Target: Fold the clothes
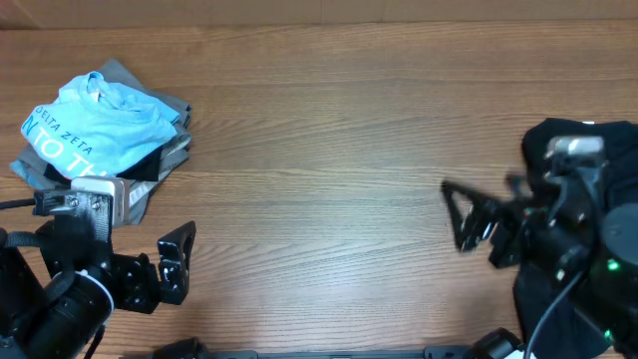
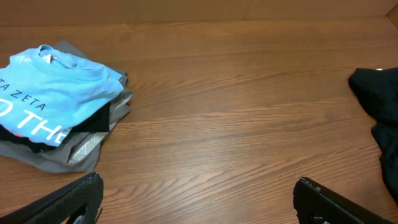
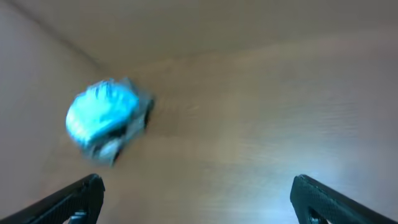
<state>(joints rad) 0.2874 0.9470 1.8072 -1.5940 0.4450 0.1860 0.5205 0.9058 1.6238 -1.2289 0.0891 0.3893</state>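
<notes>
Lying folded atop grey and black shirts point(image 1: 171, 150) near the table's point(image 1: 329, 120) far-left corner was the light blue T-shirt point(image 1: 95, 125); left gripper point(image 1: 177, 261) and right gripper point(image 1: 457, 217) hung open, empty, a black garment point(image 1: 543, 145) at the right edge.

A light blue T-shirt point(image 1: 95, 125) tops the folded stack point(image 1: 171, 148) at left; left pincer point(image 1: 178, 261) and right pincer point(image 1: 455, 216) gape, empty.

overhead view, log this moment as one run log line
left gripper: open, empty | right gripper: open, empty | light blue T-shirt: folded, atop stack at left | black garment: heaped at right
</notes>
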